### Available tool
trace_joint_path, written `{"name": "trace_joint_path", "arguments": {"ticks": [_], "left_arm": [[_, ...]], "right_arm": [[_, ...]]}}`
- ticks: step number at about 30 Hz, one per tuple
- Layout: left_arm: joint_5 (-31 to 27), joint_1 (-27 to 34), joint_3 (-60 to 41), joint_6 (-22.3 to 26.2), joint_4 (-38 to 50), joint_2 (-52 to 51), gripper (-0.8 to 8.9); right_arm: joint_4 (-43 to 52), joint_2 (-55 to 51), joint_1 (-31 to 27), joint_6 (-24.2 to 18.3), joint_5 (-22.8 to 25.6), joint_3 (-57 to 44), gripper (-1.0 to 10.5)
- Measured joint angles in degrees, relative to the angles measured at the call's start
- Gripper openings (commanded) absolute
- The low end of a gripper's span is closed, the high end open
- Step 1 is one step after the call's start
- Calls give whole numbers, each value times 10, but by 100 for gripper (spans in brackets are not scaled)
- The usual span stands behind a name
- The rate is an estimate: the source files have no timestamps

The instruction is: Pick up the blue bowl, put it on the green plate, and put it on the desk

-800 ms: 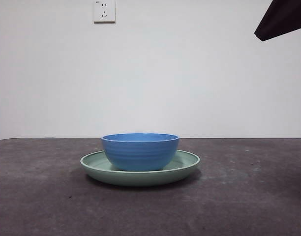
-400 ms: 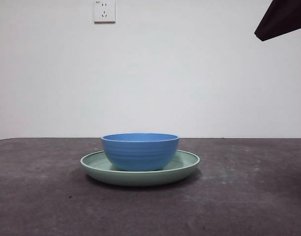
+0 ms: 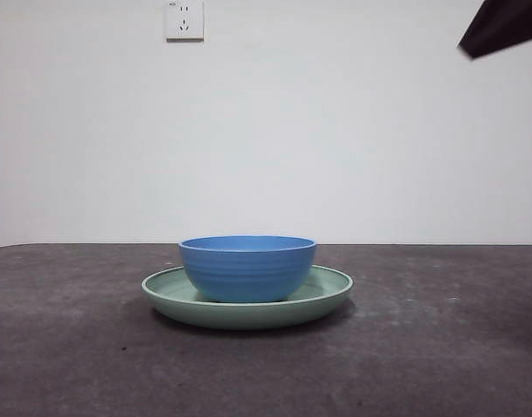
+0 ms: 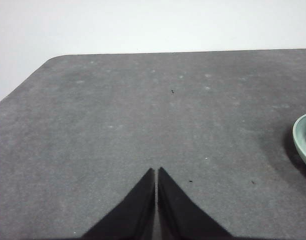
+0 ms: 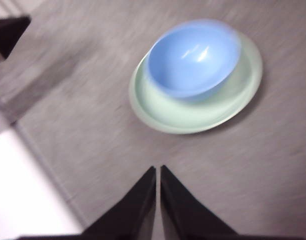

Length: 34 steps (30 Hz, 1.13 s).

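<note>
Right gripper [image 5: 157, 172]: your working tool; its two black jaws are pressed together with only a hairline between them, and nothing is held. It hangs high over the desk, well apart from the dishes, and its wrist picture is motion-blurred.
Left gripper [image 4: 156, 174]: jaws likewise closed on nothing. It sits low over bare desk, and only a sliver of the green plate [image 4: 304, 137] enters its view at one edge.
Blue bowl [image 3: 248, 267]: upright, standing inside the green plate [image 3: 331, 291], roughly centred in the front view, though the right wrist view shows it set toward one side of the plate. Nothing touches it.
Desk [image 3: 440, 347]: dark, matte, bare around the plate on the left, right and near sides.
Dark tip [image 3: 502, 24]: an arm part in the front view's top right corner, high above the table; you cannot tell from that view alone which arm it is.
Key relation: the bowl lies ahead of and below the right gripper, fully in its view; the left sees only the plate's edge. Judge the right arm the better placed.
Axis: the bowl is round, so no long axis constrains your approach; any rim point serves.
Next need: you would have to part the jaws before descending to the rim.
</note>
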Motion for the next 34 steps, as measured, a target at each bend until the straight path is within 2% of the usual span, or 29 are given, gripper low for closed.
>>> {"name": "trace_joint_path", "arguments": {"ticks": [6, 12, 15, 24, 34], "left_arm": [[0, 0, 0, 0, 0, 0, 9], [0, 0, 0, 0, 0, 0, 9], [0, 0, 0, 0, 0, 0, 9], [0, 0, 0, 0, 0, 0, 9], [0, 0, 0, 0, 0, 0, 9]], "right_arm": [[87, -83, -109, -47, 3, -50, 8], [213, -201, -230, -53, 18, -184, 8], [263, -252, -265, -54, 37, -248, 8], [314, -359, -291, -55, 122, -356, 8], [314, -389, -291, -43, 134, -419, 8]]}}
